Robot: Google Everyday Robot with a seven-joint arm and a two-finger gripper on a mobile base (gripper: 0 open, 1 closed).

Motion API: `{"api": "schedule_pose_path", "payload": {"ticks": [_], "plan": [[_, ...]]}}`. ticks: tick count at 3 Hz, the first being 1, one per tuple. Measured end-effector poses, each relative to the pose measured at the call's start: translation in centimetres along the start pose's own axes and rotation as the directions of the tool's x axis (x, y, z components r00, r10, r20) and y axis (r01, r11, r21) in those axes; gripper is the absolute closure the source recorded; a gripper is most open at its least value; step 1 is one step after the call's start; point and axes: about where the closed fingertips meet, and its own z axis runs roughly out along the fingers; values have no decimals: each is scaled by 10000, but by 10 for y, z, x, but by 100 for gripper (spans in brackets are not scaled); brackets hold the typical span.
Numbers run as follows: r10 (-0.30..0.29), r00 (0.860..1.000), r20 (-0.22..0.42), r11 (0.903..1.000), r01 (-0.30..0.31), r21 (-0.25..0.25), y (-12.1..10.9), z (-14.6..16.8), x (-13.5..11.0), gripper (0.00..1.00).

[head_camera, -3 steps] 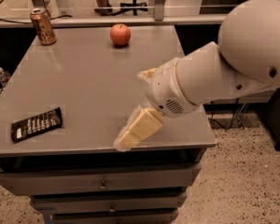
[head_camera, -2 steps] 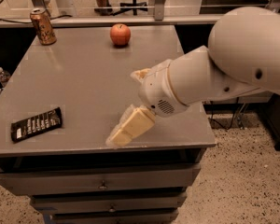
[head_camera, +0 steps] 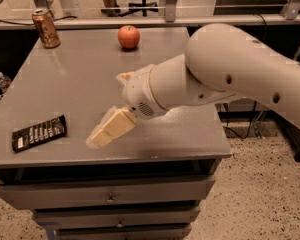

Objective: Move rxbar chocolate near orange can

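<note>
Grey surface (head_camera: 80,84) with drawers below carries 3 items. White arm (head_camera: 230,69) reaches in from right, over front half. End effector (head_camera: 97,138) angled down-left near front edge, seemingly just above surface; open. rxbar chocolate (head_camera: 39,133) flat at front-left corner, near end effector, not touching. Red apple (head_camera: 129,37) at back centre. orange can (head_camera: 45,28) upright at back-left corner, well apart from bar.

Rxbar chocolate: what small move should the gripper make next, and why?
Probably shift the gripper a little left, until it is above the rxbar chocolate. It hovers near the front edge of the table, right of the bar and apart from it, and the bar lies flat, ungrasped. The orange can stands at the far left corner.
</note>
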Motion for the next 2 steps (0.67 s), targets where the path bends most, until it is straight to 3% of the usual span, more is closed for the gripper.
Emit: {"api": "schedule_pose_path", "payload": {"ticks": [2], "plan": [[-409, 9982, 440, 9991, 412, -56, -11, 61, -10, 0]]}}
